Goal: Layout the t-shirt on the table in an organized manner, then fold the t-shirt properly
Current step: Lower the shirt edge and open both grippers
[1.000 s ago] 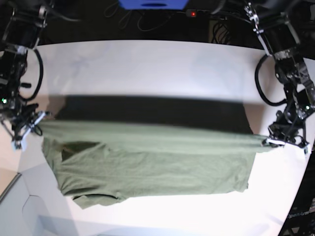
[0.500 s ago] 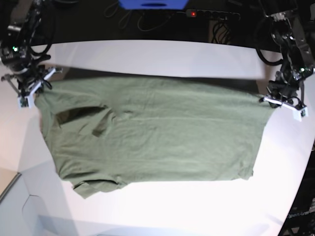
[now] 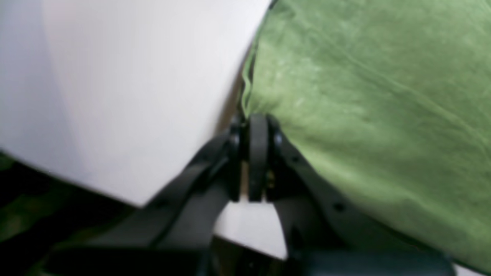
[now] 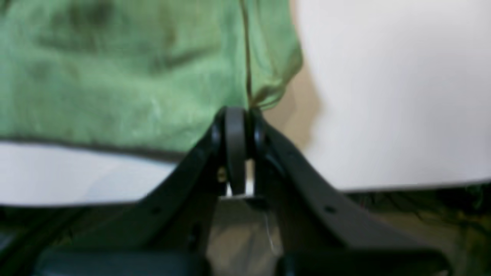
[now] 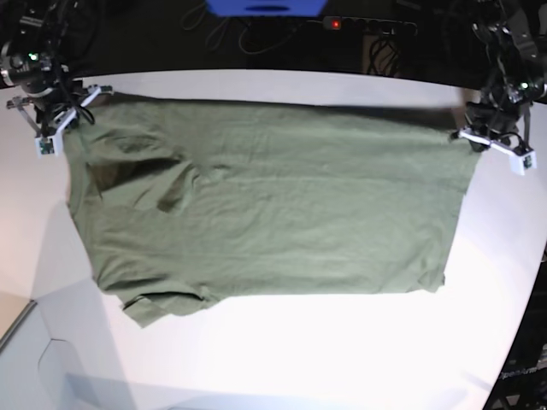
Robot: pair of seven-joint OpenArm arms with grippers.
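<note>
From the base view I see the olive-green t-shirt (image 5: 265, 205) spread nearly flat on the white worktop (image 5: 342, 350), its far edge stretched between my two claws. The right claw (image 5: 53, 120) sits at the far corner on that view's left; the left claw (image 5: 489, 141) sits at the far corner on its right. Both are pinched closed on the fabric — the wrist cameras show it best. In the left wrist view the left claw (image 3: 253, 126) has its jaws pressed together over the shirt's edge (image 3: 368, 115), with bare worktop (image 3: 115, 96) beside it. In the right wrist view the right claw (image 4: 236, 119) is likewise clamped on a bunched corner of cloth (image 4: 134, 76), the worktop (image 4: 383, 96) pale to one side.

Both wrist pictures are soft and blurred, so I cannot make out the seams or how much cloth sits between the jaws. In the base view a dark fold creases the shirt near the right claw, and at the near corner on that side the cloth is turned under — what lies beneath is hidden. The arms themselves are cut off by the frame's top corners. I cannot pick out a neck label from here.
</note>
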